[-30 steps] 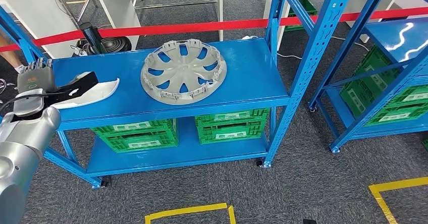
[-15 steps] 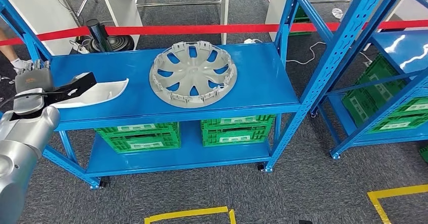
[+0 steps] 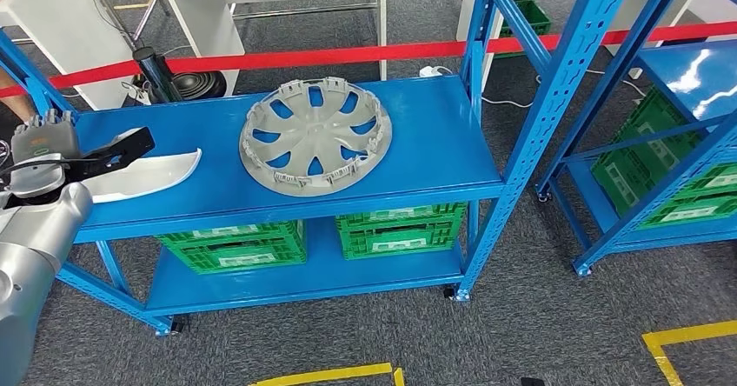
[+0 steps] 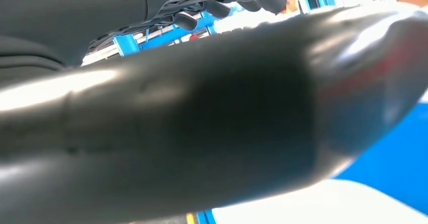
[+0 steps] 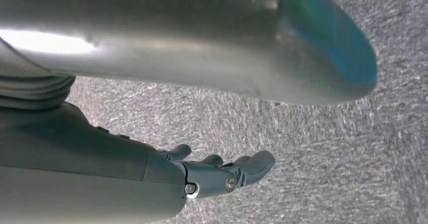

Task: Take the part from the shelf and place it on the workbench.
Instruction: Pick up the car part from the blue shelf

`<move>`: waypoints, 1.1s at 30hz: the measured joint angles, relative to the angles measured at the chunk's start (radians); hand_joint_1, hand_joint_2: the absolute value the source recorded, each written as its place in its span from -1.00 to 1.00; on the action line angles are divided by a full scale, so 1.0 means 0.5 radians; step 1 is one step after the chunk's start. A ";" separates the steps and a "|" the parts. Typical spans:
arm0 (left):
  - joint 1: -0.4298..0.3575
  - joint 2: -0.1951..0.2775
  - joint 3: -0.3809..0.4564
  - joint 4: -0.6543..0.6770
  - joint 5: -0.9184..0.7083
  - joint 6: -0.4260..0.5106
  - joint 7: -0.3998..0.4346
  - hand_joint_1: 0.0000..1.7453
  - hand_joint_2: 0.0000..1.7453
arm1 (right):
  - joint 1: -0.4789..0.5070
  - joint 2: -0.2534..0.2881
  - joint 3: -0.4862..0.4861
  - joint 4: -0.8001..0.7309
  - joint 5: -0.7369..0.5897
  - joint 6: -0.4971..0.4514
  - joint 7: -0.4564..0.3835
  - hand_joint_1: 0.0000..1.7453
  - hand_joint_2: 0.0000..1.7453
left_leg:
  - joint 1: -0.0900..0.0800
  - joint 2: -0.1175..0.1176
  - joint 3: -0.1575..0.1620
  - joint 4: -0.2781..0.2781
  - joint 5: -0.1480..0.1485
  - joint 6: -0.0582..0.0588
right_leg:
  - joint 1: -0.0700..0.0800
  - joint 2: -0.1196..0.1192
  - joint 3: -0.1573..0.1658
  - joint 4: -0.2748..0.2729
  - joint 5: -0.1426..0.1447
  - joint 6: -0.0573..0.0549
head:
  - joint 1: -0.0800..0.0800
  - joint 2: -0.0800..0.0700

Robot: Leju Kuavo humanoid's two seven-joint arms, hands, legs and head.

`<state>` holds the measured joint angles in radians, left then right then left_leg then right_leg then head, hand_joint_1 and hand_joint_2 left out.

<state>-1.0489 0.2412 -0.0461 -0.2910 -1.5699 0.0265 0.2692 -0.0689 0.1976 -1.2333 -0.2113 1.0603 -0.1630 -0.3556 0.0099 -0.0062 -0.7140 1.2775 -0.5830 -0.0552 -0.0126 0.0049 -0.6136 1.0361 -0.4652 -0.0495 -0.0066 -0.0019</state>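
A curved white part lies on the left of the blue shelf top (image 3: 434,143). My left hand (image 3: 39,151) is at the shelf's left edge and is open beside the part. In the left wrist view my glossy dark thumb (image 4: 202,128) sits close under the dark fingers (image 4: 217,4), with the white shell (image 4: 323,206) beyond it. My right hand (image 5: 227,176) hangs over the grey carpet, fingers loosely apart and holding nothing.
A grey wheel cover (image 3: 315,134) lies mid-shelf, right of the part. Green crates (image 3: 395,229) stand on the lower level. A blue upright (image 3: 556,99) and a second blue rack (image 3: 695,73) stand to the right. Red barrier tape (image 3: 348,54) runs behind, and yellow floor tape (image 3: 322,374) lies in front.
The whole picture has shifted a little left and down, so the camera moved. My left hand and the part keep the same place on the shelf.
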 joint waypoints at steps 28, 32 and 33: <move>0.045 0.055 0.000 0.013 0.001 0.013 -0.017 -1.00 -1.00 | -0.001 -0.003 -0.001 0.001 0.029 0.005 0.026 -1.00 -1.00 | 0.000 0.002 0.166 -0.321 0.120 0.014 | 0.003 -0.001 0.004 -0.014 0.012 0.011 | 0.005 0.000; 0.056 0.051 0.001 0.021 0.001 0.013 -0.020 -1.00 -1.00 | 0.000 -0.004 -0.001 0.001 0.033 0.009 0.028 -1.00 -1.00 | 0.001 0.003 -0.035 0.029 0.034 0.003 | 0.004 0.000 0.016 -0.012 -0.001 0.001 | 0.003 0.000; 0.058 0.049 0.001 0.021 0.004 0.015 -0.025 -1.00 -1.00 | 0.000 -0.004 -0.001 0.001 0.034 0.010 0.028 -1.00 -1.00 | 0.001 0.003 -0.006 -0.047 0.097 0.006 | 0.004 0.001 0.022 -0.010 -0.006 0.004 | 0.003 0.000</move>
<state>-1.0199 0.2656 -0.0458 -0.2804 -1.5680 0.0342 0.2567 -0.0688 0.1957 -1.2337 -0.2110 1.0772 -0.1582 -0.3415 0.0107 -0.0048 -0.7172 1.2538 -0.5345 -0.0521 -0.0107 0.0052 -0.6026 1.0310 -0.4681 -0.0473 -0.0050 -0.0019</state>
